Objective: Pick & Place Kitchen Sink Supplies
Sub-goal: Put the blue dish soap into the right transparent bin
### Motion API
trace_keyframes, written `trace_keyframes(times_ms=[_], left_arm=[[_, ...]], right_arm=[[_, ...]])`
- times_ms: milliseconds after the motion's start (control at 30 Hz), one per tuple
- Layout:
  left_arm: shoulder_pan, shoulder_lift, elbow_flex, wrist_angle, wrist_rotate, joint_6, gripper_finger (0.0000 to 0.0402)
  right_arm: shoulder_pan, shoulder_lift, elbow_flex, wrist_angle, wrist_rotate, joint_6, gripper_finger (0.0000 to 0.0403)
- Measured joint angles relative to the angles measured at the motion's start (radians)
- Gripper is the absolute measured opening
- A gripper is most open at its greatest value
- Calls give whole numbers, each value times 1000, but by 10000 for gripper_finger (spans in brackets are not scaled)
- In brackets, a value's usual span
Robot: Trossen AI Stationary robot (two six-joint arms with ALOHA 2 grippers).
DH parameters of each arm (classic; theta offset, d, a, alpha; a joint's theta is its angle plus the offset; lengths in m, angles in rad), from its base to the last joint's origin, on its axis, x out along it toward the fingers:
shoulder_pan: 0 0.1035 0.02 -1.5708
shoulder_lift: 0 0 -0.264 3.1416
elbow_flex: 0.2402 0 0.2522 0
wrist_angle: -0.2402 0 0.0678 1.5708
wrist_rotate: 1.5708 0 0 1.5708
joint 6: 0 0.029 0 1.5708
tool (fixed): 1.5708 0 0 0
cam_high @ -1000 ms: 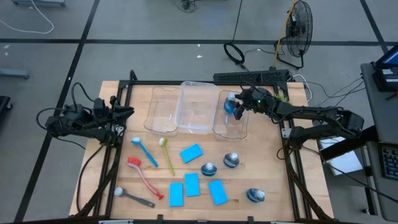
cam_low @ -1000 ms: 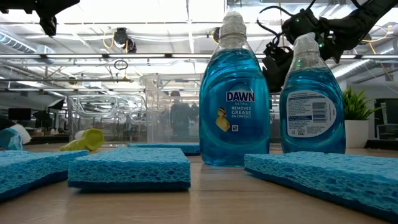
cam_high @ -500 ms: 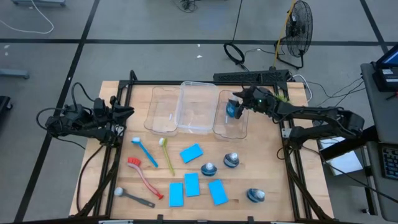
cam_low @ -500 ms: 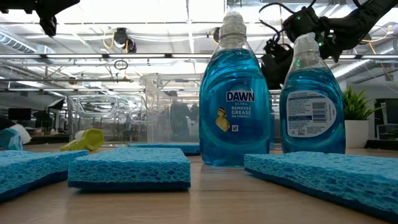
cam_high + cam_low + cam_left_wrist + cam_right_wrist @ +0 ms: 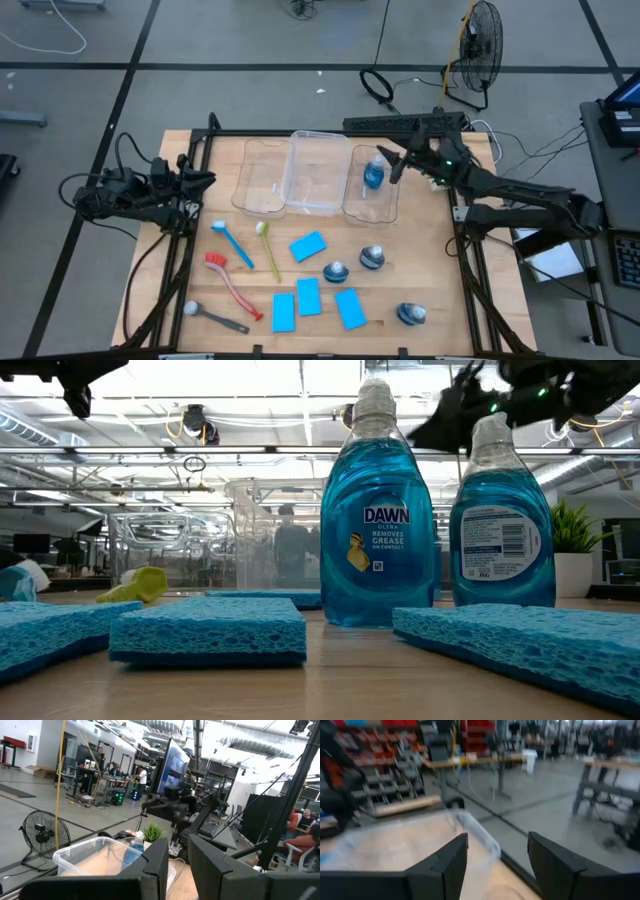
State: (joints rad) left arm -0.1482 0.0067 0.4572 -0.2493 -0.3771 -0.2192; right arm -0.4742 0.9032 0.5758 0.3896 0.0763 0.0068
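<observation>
Three blue-liquid bottles stand on their bases on the table. A fourth bottle sits inside the right clear bin. Four blue sponges lie flat. The blue, yellow-green, red and grey-black brushes lie at the left. My right gripper is open just right of the binned bottle, clear of it. My left gripper waits at the table's left edge, its fingers a narrow gap apart.
Three clear bins stand side by side at the far middle of the table. A small potted plant stands at the far right. In the low view two bottles and sponges fill the foreground.
My right gripper held the bottle over the right bin, has let go of it and opened, and has drawn back up and toward the table's right edge. The bottle stays inside the bin. The left arm has kept still.
</observation>
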Motion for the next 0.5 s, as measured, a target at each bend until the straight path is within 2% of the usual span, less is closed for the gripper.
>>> trace_keyframes(times_ms=[167, 300, 433, 500], left_arm=[[0, 0, 0, 0, 0, 0, 77], [0, 0, 0, -1, 0, 1, 77], [0, 0, 0, -7, 0, 6, 77], [0, 0, 0, -10, 0, 7, 77]], right_arm=[[91, -136, 0, -67, -3, 1, 194], [177, -228, 0, -187, -3, 49, 194], [270, -290, 0, -286, -8, 114, 194], [312, -308, 0, -313, -44, 145, 194]])
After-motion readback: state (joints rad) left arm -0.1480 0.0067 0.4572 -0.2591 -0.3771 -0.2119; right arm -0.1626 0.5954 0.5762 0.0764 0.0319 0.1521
